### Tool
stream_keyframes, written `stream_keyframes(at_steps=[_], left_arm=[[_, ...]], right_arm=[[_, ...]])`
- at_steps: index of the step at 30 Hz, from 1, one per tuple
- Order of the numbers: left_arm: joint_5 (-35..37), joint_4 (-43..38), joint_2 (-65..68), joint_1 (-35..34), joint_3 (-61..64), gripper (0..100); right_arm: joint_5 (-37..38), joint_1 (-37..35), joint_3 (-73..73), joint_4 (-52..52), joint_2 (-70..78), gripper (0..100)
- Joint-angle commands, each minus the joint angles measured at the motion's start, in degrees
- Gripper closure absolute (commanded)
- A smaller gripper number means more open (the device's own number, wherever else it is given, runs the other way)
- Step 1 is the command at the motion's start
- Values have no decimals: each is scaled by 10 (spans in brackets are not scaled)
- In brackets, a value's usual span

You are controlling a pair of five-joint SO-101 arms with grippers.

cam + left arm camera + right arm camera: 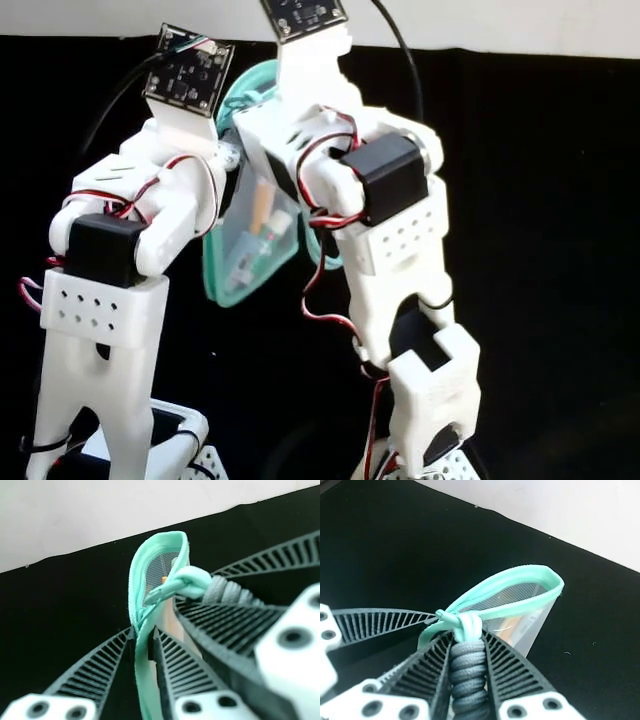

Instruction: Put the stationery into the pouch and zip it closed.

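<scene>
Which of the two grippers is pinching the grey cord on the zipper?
The right gripper: it is shut on the grey cord, whereas the left gripper clamps the pouch by its mint edge.

The pouch (250,250) has mint-green edging around clear sides, and the stationery (259,208) inside it shows orange and pale. At the pouch's mint loop, the braided cord (467,665) is dark grey. The left gripper (145,640) and right gripper (462,635) at the pouch have black ribbed fingers on white bodies, and the tablecloth (540,250) behind the pouch is plain black.
</scene>
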Motion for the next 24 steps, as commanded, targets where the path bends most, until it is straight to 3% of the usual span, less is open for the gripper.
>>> stream_keyframes(at_steps=[1,14,24], left_arm=[[2,-8,0,3,-7,994],[-31,108,-53,2,-2,994],[-29,191,-142,1,-2,994]], right_arm=[[-3,15,-6,7,-27,993],[-3,198,-2,-115,-25,993],[-4,253,-2,-160,34,993]])
